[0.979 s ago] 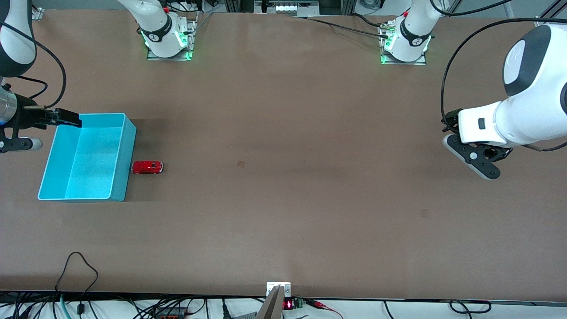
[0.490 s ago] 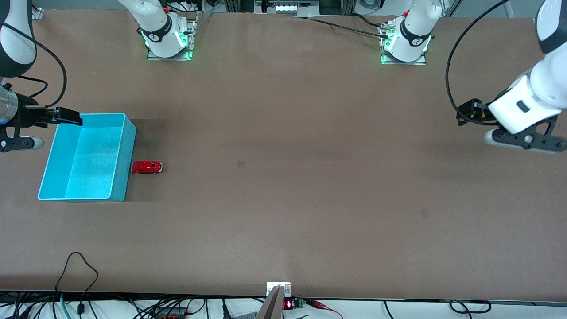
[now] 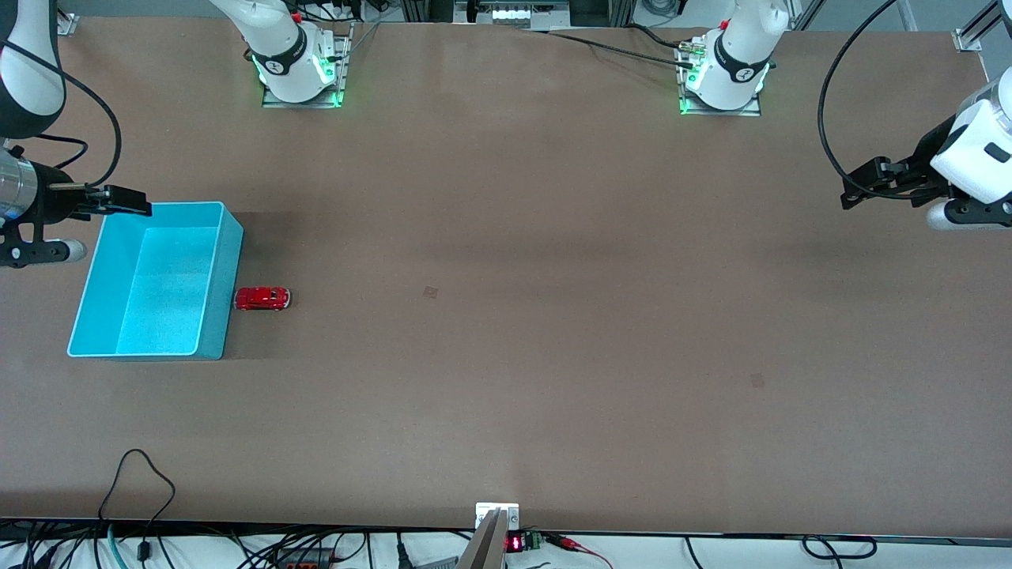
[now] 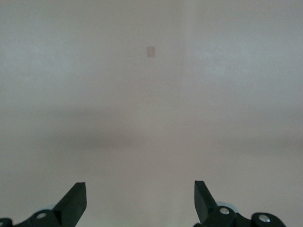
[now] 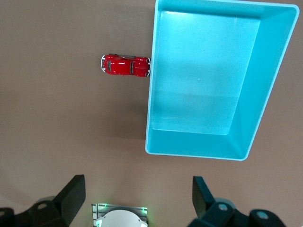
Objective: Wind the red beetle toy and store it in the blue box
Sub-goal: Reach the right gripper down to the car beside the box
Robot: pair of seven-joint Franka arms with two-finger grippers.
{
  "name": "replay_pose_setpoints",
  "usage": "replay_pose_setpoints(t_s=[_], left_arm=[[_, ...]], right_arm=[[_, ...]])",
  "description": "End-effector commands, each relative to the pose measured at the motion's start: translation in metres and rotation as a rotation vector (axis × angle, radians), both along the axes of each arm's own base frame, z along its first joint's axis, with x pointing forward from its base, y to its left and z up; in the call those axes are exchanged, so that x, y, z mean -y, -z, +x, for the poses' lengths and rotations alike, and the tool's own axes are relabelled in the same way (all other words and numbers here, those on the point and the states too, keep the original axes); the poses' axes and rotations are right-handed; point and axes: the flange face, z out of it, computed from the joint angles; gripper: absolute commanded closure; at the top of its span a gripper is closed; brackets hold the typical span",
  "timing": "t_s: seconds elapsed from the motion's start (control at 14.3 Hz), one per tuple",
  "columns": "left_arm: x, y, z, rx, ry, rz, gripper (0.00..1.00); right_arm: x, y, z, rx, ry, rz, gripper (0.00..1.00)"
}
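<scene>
**Brown surface, blue box and red car at one end, both claws empty**

The surface (image 3: 506, 332) is a wide, matte brown sheet, bare over most of its width, with two small darker squarish marks in it. Along the edge nearest the front camera run black cables and a small device with a lit red display (image 3: 515, 543) whose digits are too small to read. At the top of the front view the two arm bases stand on metal plates lit green; each base carries a round logo that cannot be read.

The blue box (image 3: 221, 284), open-topped, sits toward the right arm's end of the surface. The red beetle toy (image 3: 262, 298) stands on its wheels on the surface outside the box, its one end touching or just short of the wall that faces the middle of the surface.

The right claw (image 5: 137, 198) hangs over the box's corner that is farther from the front camera, fingers spread wide, holding nothing. The left claw (image 4: 139, 201) is up over the left arm's end of the surface, equally wide open and empty.
</scene>
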Motion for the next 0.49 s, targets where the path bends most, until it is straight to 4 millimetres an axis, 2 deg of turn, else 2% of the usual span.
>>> replay_pose_setpoints(t_s=[0.0, 0.07, 0.21, 0.42], left_arm=[[0.010, -0.009, -0.009, 0.001, 0.018, -0.009, 0.00], [0.015, -0.013, -0.009, 0.009, 0.042, -0.014, 0.00], [0.015, -0.015, -0.008, 0.020, 0.097, -0.020, 0.00], [0.022, -0.016, -0.004, 0.049, 0.134, -0.020, 0.00]], right_arm=[[0.001, 0.003, -0.004, -0.004, -0.085, 0.085, 0.00], [0.007, 0.011, -0.006, 0.003, -0.109, 0.114, 0.00], [0.006, 0.025, -0.017, 0.041, -0.227, 0.138, 0.00], [0.003, 0.072, -0.028, 0.098, -0.487, 0.176, 0.00]])
